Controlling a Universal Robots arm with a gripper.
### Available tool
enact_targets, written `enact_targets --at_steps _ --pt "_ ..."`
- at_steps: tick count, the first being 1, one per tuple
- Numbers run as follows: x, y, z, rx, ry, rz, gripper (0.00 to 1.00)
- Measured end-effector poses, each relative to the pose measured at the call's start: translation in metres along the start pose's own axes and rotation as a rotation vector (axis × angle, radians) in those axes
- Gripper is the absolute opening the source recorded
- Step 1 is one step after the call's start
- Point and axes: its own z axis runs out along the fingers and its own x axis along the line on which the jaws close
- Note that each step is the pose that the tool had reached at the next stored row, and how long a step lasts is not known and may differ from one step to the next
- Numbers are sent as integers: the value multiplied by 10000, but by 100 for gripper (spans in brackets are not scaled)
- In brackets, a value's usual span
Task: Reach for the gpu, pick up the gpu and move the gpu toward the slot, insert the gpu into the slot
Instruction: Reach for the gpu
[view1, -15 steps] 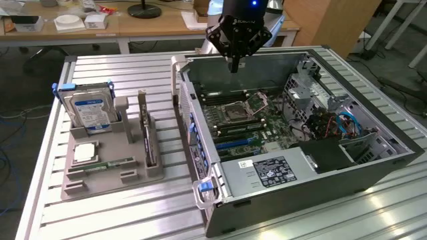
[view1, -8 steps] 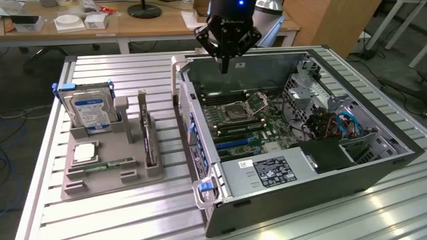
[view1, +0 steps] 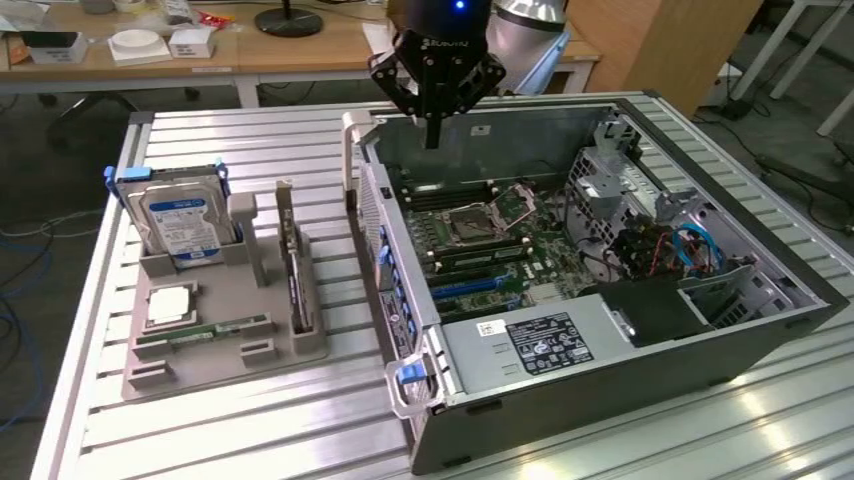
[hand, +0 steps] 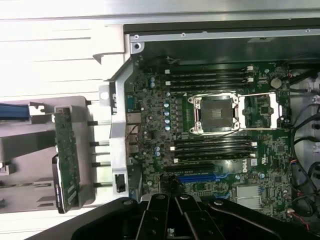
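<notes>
Exterior view: gripper (view1: 431, 142) hangs above the far part of the open pc case (view1: 601, 400), fingers pressed together w/ nothing between them, well apart from the gpu (view1: 296, 272), which stands on edge in a groove of the grey holder tray (view1: 220, 375) beside the case on the exterior view's left. Same tray also holds a hard drive (view1: 183, 225) upright at its far end, plus a cpu chip (view1: 171, 305) & a memory stick (view1: 214, 328) lying flat nearer the front. Wrist view: inside the case the mobo (hand: 150, 125) carries the blue slot (hand: 197, 177), near the black memory slots (hand: 212, 147) & the open cpu socket (hand: 215, 114)
</notes>
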Motion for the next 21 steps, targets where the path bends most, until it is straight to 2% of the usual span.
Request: enact_targets --at_steps 10,21 --pt "204 -15 -6 0 0 0 10" --pt "515 -39 -14 0 1 0 10"
